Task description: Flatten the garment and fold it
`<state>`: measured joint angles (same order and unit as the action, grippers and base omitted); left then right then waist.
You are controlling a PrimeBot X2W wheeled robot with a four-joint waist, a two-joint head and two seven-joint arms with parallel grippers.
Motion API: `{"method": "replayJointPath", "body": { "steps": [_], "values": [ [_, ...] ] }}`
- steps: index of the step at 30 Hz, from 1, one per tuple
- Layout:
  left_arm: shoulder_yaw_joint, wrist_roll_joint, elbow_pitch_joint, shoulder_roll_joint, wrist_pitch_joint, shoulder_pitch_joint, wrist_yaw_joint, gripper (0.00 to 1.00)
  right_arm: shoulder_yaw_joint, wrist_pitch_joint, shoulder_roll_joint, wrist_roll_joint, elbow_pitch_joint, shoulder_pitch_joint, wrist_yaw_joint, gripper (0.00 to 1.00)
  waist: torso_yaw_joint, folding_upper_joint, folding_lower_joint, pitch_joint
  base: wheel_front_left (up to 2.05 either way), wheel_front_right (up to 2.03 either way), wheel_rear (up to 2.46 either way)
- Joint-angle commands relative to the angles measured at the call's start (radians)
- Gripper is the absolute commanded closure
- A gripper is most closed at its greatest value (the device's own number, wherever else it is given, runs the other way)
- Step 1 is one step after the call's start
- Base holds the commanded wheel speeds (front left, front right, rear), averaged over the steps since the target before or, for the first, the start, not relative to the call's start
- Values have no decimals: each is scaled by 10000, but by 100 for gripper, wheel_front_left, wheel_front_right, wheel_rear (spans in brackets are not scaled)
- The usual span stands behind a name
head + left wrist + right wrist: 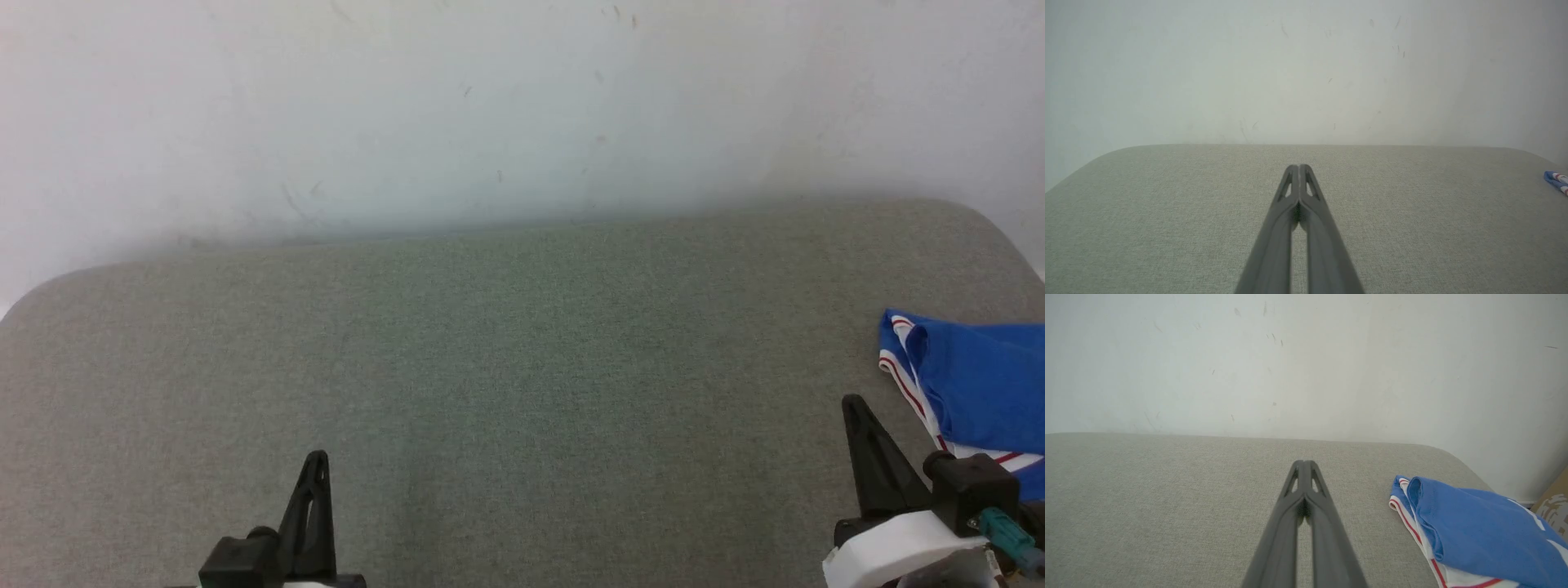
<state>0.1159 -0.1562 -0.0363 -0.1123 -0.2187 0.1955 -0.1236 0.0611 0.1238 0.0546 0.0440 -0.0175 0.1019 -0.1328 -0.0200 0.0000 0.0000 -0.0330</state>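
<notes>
Blue garment (980,376) is seen bunched just right of the right gripper (854,404), jaws pinched together empty, well apart from the left gripper (318,459), likewise closed.

We see a plain indoor work space, likely a lab — a grey fabric-covered table (522,343) set against a bare, scuffed white wall (490,106).

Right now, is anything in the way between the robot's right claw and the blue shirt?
Nothing visible. Bare grey fabric surface lies between the shut right gripper and the garment, which lies bunched to its right.
</notes>
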Motion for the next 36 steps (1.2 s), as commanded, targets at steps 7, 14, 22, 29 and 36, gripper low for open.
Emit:
{"method": "replayJointPath", "body": {
  "steps": [7, 14, 22, 29, 36],
  "values": [
    [-122, 220, 62, 82, 177, -310, 144, 100, -50, -85, -8, -80, 29, -178, 4, 100, 13, 0, 0, 21, 0, 0, 0],
    [-193, 312, 83, 119, 315, -423, 219, 100, -89, -164, -10, -104, 39, -236, 5, 100, 25, 0, 0, 42, 0, 0, 0],
    [-275, 418, 107, 161, 474, -552, 305, 100, -133, -255, -13, -133, 51, -302, 6, 100, 40, 0, 0, 66, 0, 0, 0],
    [-346, 509, 127, 198, 611, -665, 380, 100, -171, -334, -16, -158, 61, -360, 8, 100, 53, 0, 0, 87, 0, 0, 0],
    [-417, 602, 148, 235, 749, -778, 455, 100, -210, -413, -18, -182, 71, -417, 9, 100, 66, 0, 0, 109, 0, 0, 0]
  ]
}}
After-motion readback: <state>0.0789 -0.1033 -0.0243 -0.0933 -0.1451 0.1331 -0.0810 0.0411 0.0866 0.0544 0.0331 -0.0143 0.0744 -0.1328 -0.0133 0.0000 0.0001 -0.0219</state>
